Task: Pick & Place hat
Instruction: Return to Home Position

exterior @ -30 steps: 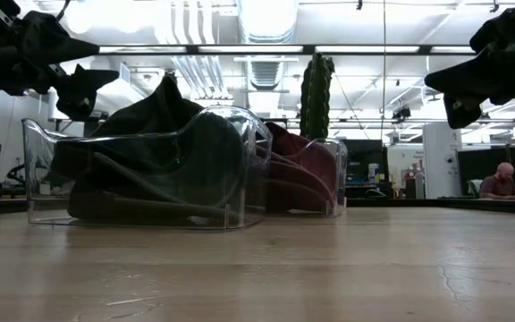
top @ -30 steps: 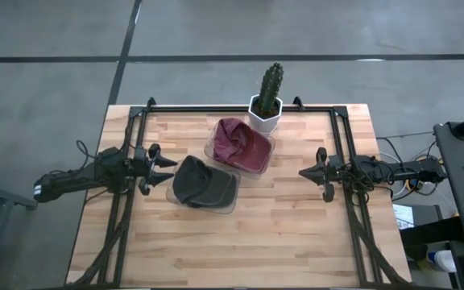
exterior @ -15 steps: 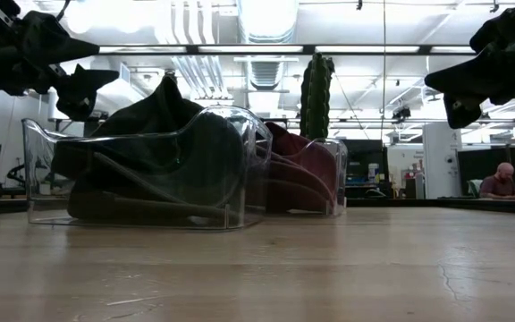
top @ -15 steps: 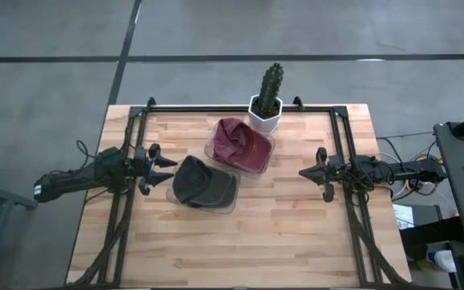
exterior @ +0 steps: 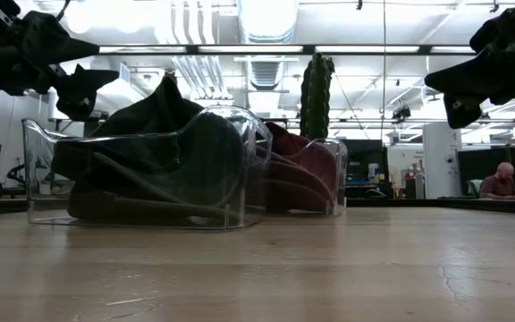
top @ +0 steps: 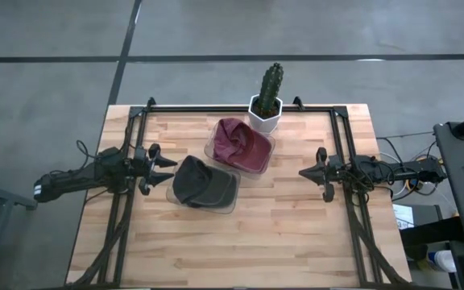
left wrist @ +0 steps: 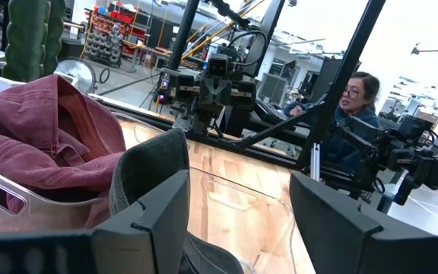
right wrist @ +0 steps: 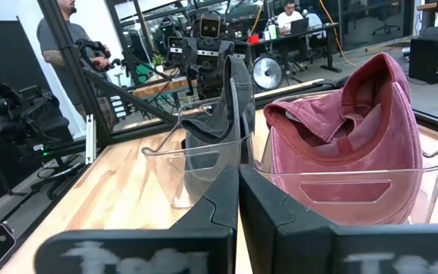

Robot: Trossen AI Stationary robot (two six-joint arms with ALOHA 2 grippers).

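On the wooden worktop (top: 296,234) the black cap (top: 200,181) lies in a clear bin (exterior: 34,170) near the middle. The red cap (top: 240,143) lies in a second bin (exterior: 338,179) just beside it toward the back edge, near a potted cactus (top: 266,101). Homing well likely means drawing straight back: the left arm (top: 95,173), jaws open, hangs just beside the black cap's bin, while the right arm (top: 369,171), jaws closed, at the right edge, has nothing near.

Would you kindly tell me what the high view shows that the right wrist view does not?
Only the high view shows the cactus and the whole table. Only the right wrist view shows people in the room beyond; both show the right pincer, its fingers pressed together. Both show the left pincer beside the dark cap, and the red cap, each cap in a transparent bin.
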